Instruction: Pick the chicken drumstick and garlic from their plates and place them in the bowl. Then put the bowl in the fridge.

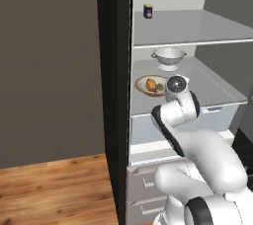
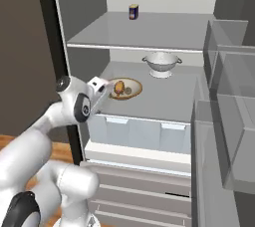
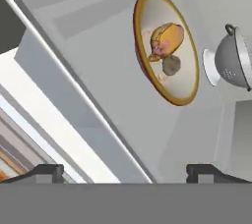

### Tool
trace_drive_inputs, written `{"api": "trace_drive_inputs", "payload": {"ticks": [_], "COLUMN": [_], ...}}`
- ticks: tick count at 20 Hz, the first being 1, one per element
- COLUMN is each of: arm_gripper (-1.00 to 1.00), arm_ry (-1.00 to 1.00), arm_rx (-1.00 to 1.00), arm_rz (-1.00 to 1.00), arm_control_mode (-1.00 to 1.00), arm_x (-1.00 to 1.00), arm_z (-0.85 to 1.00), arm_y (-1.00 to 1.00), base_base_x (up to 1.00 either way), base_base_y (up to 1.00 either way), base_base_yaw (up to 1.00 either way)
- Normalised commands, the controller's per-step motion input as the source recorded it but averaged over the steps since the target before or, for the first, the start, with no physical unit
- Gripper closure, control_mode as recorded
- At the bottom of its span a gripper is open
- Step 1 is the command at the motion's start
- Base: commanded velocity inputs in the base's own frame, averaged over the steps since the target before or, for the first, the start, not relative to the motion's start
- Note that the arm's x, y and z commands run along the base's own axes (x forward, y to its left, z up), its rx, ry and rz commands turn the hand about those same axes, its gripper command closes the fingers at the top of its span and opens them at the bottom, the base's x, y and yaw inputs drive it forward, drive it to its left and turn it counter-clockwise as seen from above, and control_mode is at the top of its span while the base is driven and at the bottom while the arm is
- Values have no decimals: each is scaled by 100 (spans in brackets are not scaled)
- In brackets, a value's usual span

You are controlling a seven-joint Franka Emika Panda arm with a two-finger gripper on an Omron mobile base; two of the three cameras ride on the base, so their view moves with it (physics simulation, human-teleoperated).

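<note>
Bowl (image 3: 189, 78) sat on fridge (image 2: 149, 96) glass shelf w/ chicken drumstick (image 3: 167, 40) & garlic (image 3: 171, 65) inside, steel colander (image 3: 231, 63) just beside. Gripper (image 3: 125, 171) hung back near the shelf's front edge, jaws spread wide, holding nothing.

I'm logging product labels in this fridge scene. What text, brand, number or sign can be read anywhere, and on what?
No text can be read.
The small blue and yellow can on the fridge's upper shelf has a label, too small and blurred to read.
The bowl and the steel colander show no markings.
</note>
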Motion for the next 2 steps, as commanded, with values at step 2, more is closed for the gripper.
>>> {"api": "trace_drive_inputs", "payload": {"ticks": [2], "arm_gripper": [-100], "arm_ry": [22], "arm_rx": [13], "arm_rz": [-56], "arm_control_mode": [-100], "arm_x": [-30], "arm_z": [40], "arm_y": [0], "base_base_x": [0], "base_base_y": [0], "base_base_yaw": [0]}}
